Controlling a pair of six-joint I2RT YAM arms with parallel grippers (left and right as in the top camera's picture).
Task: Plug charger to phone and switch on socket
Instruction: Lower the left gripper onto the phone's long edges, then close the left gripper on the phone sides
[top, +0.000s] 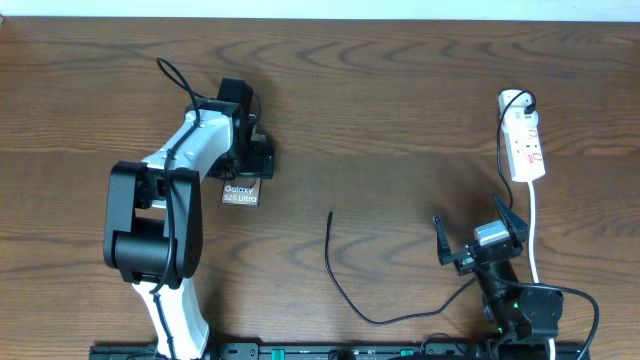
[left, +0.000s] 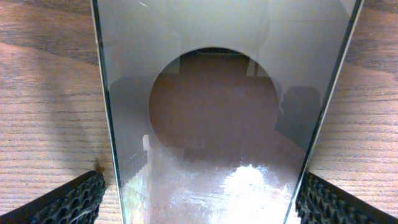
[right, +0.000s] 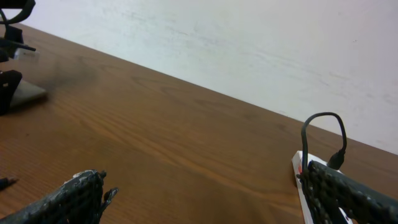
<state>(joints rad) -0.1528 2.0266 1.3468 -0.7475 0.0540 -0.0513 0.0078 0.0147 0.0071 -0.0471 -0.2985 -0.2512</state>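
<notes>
Brown wooden table (top: 400, 90) with a pale wall behind it, and this job looks barely begun. One phone (top: 240, 194) lies flat on the wood, screen up, "Galaxy S25 Ultra" readable from overhead. The left gripper (left: 205, 200) hovers right over it. The claw is spread wide, one black pad either side of the phone's long edges, and in the wrist view neither pad appears to touch the glass. Nothing is grasped there.

One charger (top: 340, 285), a thin black cable, has its loose tip on bare wood between the phone and the socket (top: 525, 140), near the phone but clearly apart from it. So the plugging-in is not done. From the tip the cable curls away from the phone toward the right arm's base.

The right gripper (top: 472, 218) sits beyond that tip, well away from the phone. It is released and empty, fingers splayed.

One socket strip lies farthest from the phone, beyond the right gripper, with one black plug seated at its far end. One white cord (top: 533, 235) trails from it. I cannot tell whether its switch is on; the red marks are too small to read.

My read: both steps remain, the tip into the phone and then the switch.
</notes>
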